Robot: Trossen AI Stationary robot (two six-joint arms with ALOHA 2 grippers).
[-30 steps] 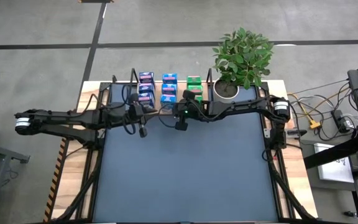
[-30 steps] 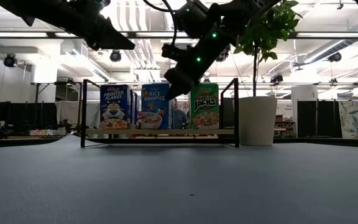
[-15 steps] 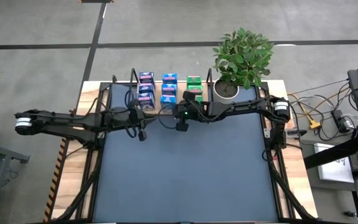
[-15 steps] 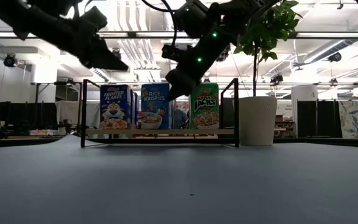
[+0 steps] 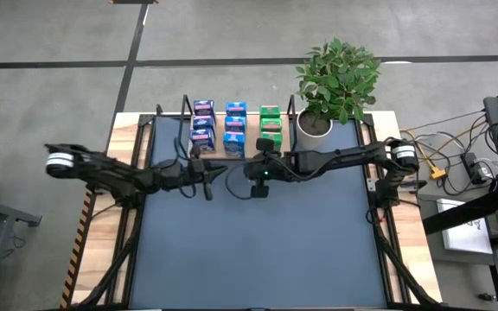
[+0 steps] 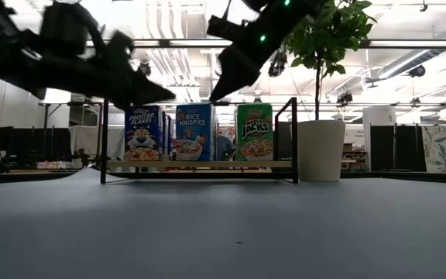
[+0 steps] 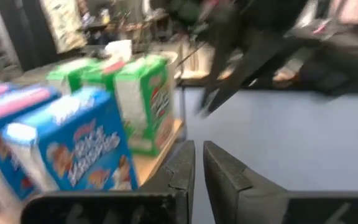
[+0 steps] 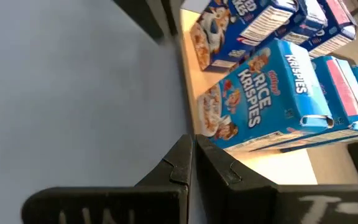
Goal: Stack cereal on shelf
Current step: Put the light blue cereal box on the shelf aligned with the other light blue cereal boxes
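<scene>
Wooden shelf (image 5: pixel 236 156) holds all cereal (image 5: pixel 234 126) we see; left gripper (image 5: pixel 207 187) and right gripper (image 5: pixel 260 187) jaws closed, empty; task looks done.

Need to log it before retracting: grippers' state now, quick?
Left gripper: closed, holding nothing.
Right gripper: closed, holding nothing.

Cereal boxes (image 6: pixel 194 132) read "Frosted Flakes", "Rice Krispies", "Apple Jacks".

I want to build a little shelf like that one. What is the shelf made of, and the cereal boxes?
The shelf looks like a pale wooden board, matt with a plain light surface, held between thin black wire ends, probably metal. The cereal boxes look like printed cardboard: flat faces, sharp folded edges, bright pictures, maybe slightly glossy.
</scene>
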